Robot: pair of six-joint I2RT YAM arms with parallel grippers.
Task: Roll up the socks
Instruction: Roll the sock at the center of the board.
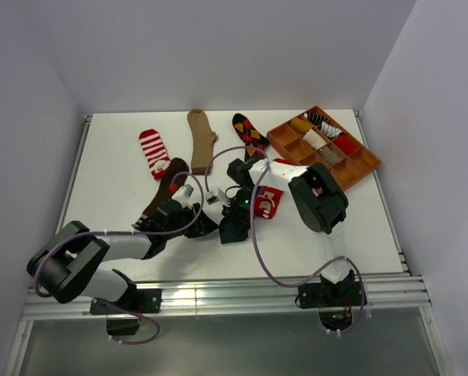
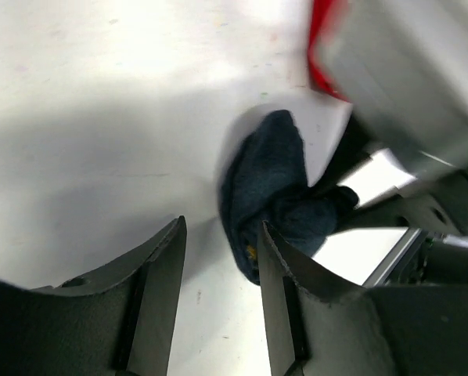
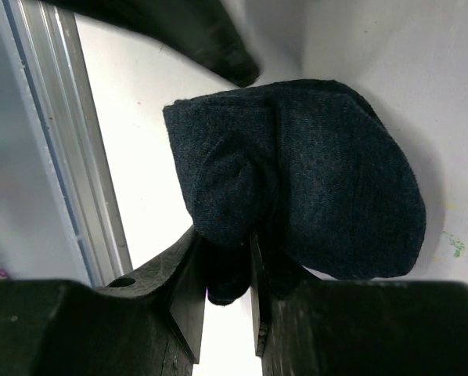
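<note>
Navy sock (image 3: 297, 172), bunched into a loose wad, lies near the middle of the white surface (image 1: 117, 196). The right claw (image 3: 226, 262) is clenched on a fold of it. The left claw (image 2: 222, 227) is released, nothing between its jaws, with the wad just beyond at its 1 o'clock. The tan sock (image 1: 200, 135) lies flat at the surface's 12 o'clock and the wooden tray (image 1: 359, 168) at 2 o'clock.
</note>
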